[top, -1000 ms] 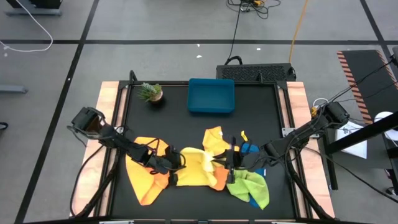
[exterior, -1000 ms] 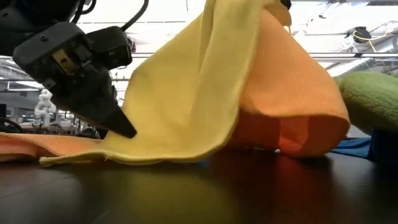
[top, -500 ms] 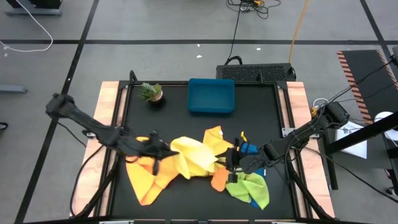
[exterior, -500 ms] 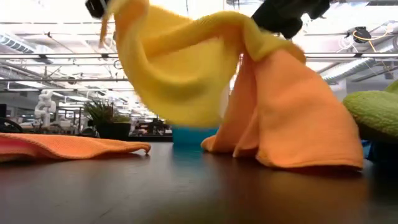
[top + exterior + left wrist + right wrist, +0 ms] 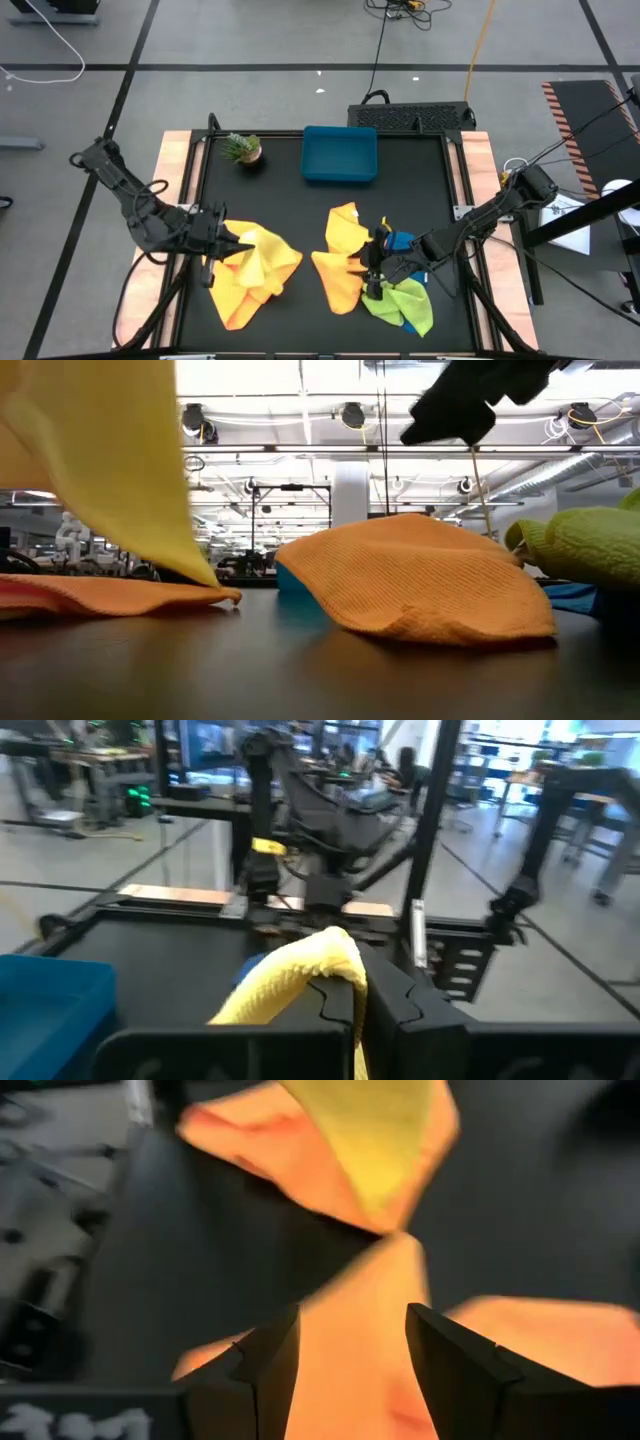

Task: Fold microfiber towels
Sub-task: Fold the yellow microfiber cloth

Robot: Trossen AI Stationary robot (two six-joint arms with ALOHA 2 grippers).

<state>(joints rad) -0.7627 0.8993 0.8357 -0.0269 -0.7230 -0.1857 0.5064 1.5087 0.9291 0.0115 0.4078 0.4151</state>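
My left gripper (image 5: pixel 230 245) stands raised over the table's left part, shut on a yellow towel (image 5: pixel 262 258). In the low view the yellow towel (image 5: pixel 120 470) hangs down onto a flat orange towel (image 5: pixel 110 595). My right gripper (image 5: pixel 350 1335) is open above a second orange towel (image 5: pixel 338 272), which lies in a heap at the table's middle. In the low view my right gripper (image 5: pixel 450 415) hangs well clear of that heap (image 5: pixel 420 580). A lime green towel (image 5: pixel 405 302) and a blue towel (image 5: pixel 403 240) lie beside it on the right. My left gripper pinches a bunched part of the yellow towel (image 5: pixel 335 960) between its two shut fingers. The fingers come level from the table's left. The towel hangs slack below them, and its lower end (image 5: pixel 195 565) reaches the orange towel on the table.
A blue tray (image 5: pixel 340 155) stands at the far middle and a small potted plant (image 5: pixel 242 148) at the far left. Bare black table (image 5: pixel 300 210) lies between the tray and the towels.
My left gripper has risen and gone toward the table's left edge with the yellow towel, drawing it off the middle pile. My right gripper has opened and let go of the orange towel, which has fallen from its raised drape into a low heap.
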